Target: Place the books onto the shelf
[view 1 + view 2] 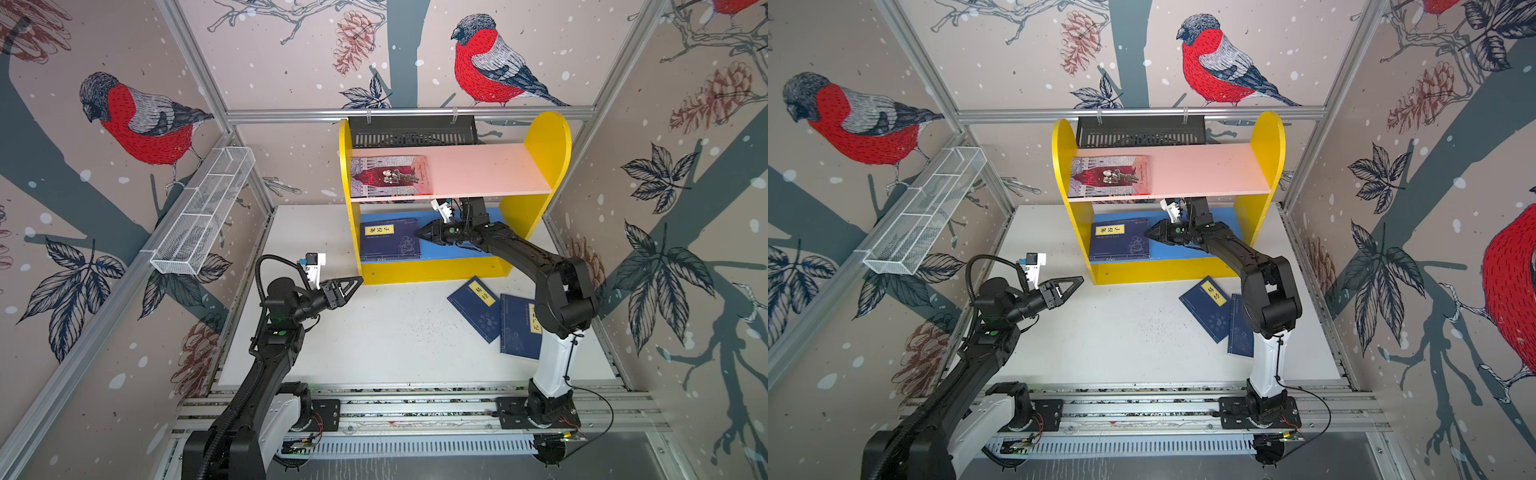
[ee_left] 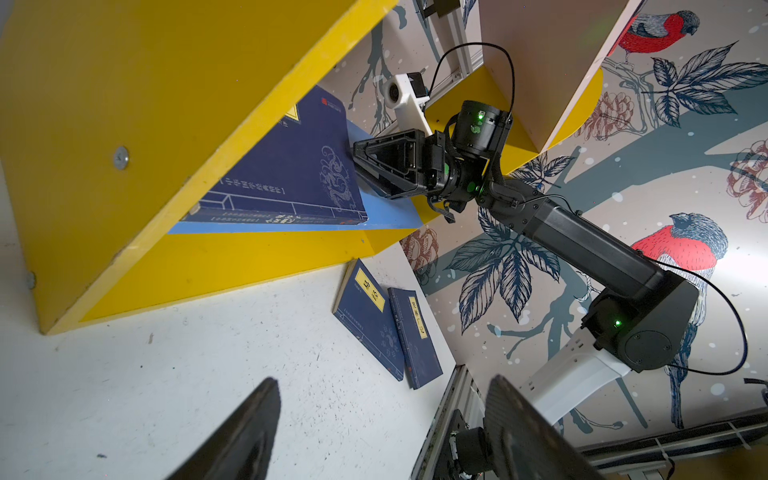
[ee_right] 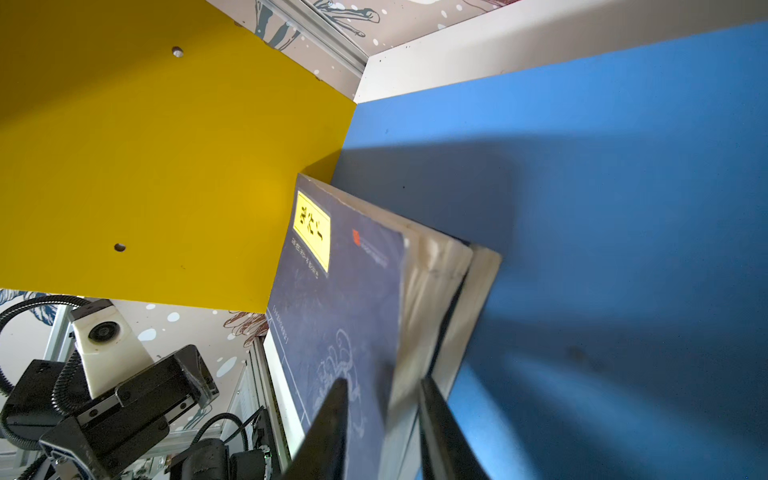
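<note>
Step in hand, by my read: letting go of the navy book [image 1: 388,239] laid flat on the blue lower board [image 3: 623,166] of the yellow shelf [image 1: 548,137], tucked vs its left side panel. The right gripper [image 1: 419,230] sits at the book's free edge, jaws a bit apart astride it; can't tell if the pads touch the cover. The right wrist view shows two page blocks, so prob a 2nd book lies underneath. To do it well: open fully before backing off. Then retreat straight out, low & level along the board, so the fingers don't drag the book or lift its cover, & don't knock the pink upper board [image 1: 478,170] overhead. The red-grey illustrated book [image 1: 388,176] lies on that board. A pair of navy books [image 1: 476,309] lies side by side on the white table [image 1: 395,340] near the right arm, not yet shelved. The left gripper [image 1: 358,281] hangs wide open & empty nr the shelf's front-left corner.
</note>
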You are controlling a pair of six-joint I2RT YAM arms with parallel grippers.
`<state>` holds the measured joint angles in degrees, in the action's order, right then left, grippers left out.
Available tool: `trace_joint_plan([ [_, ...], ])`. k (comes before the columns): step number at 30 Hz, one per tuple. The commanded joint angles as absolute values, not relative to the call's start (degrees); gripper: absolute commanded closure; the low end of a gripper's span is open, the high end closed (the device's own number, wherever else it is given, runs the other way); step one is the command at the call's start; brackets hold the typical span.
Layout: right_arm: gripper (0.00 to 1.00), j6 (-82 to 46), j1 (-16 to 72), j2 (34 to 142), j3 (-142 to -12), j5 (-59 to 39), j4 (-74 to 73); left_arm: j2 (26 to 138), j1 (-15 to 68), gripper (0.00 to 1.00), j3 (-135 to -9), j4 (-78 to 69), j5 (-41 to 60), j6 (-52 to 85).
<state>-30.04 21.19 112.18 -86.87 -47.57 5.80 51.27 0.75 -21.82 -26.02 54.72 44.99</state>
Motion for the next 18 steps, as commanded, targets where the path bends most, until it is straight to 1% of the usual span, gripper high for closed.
trace_joint_plan([
  [1,0.57,-29.8,21.2,110.9,-86.5,-44.9,5.5,51.2,0.6,0.22,-23.0,-22.9,52.1,41.4],
  [4,0.49,-29.4,21.1,109.8,-86.1,-42.9,5.9,51.3,0.6,0.22,-23.8,-20.6,49.9,39.3],
  [7,0.46,-29.4,20.8,108.5,-85.3,-41.3,6.0,51.6,0.6,0.24,-25.9,-15.3,45.9,34.5],
  [11,0.47,-29.1,20.8,105.6,-82.5,-39.9,5.9,52.4,0.6,0.26,-29.5,-8.0,40.7,26.1],
  [18,0.55,-25.8,22.1,98.4,-76.2,-36.5,9.5,54.3,0.7,0.30,-33.4,-2.8,36.4,11.3],
])
